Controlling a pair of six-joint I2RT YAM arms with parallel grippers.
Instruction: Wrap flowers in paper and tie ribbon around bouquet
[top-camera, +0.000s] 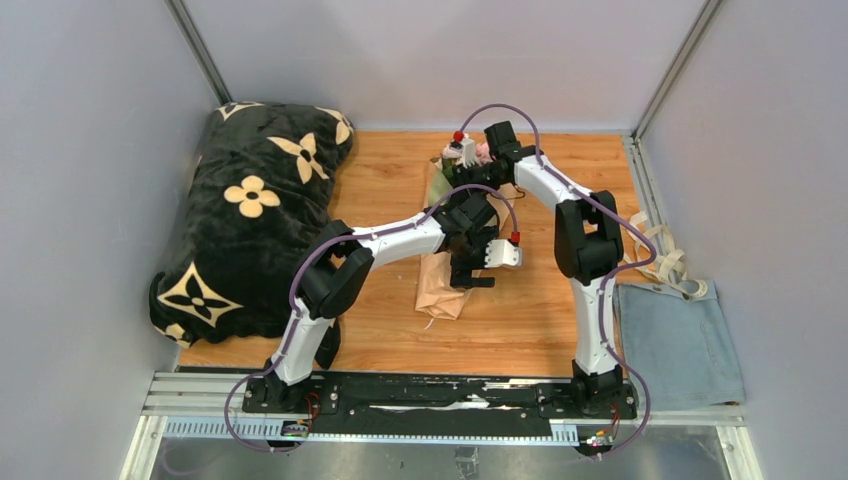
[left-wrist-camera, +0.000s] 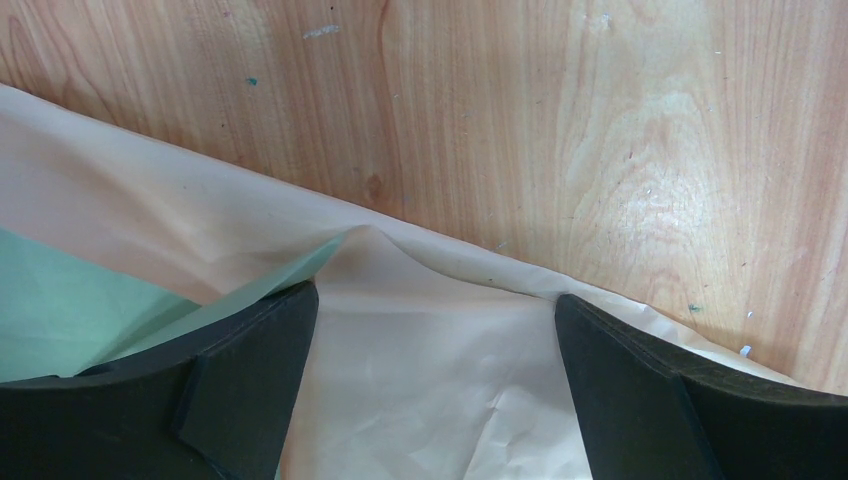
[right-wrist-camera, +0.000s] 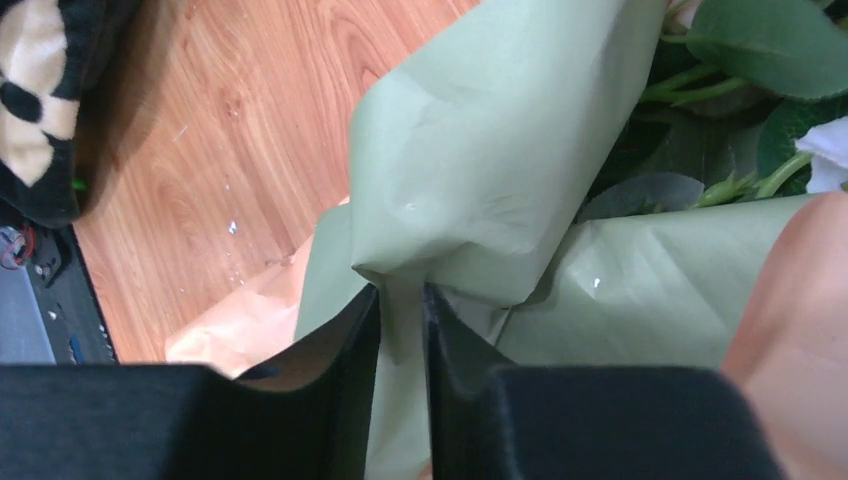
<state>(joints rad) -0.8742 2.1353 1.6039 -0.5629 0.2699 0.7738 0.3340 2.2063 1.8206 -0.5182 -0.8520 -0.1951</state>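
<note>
Pinching one paper's (right-wrist-camera: 480, 150) green fold with right gripper (right-wrist-camera: 402, 305); left gripper (left-wrist-camera: 435, 300) spread wide over its peach face; one bunch of flowers (right-wrist-camera: 760, 50) beside that fold.

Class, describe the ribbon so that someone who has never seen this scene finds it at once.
Find the wooden table and follow it to its right edge. There, at the far end of a grey-blue cloth, lies the ribbon: a narrow cream strip in loose loops, unlike the broad cloth.
</note>
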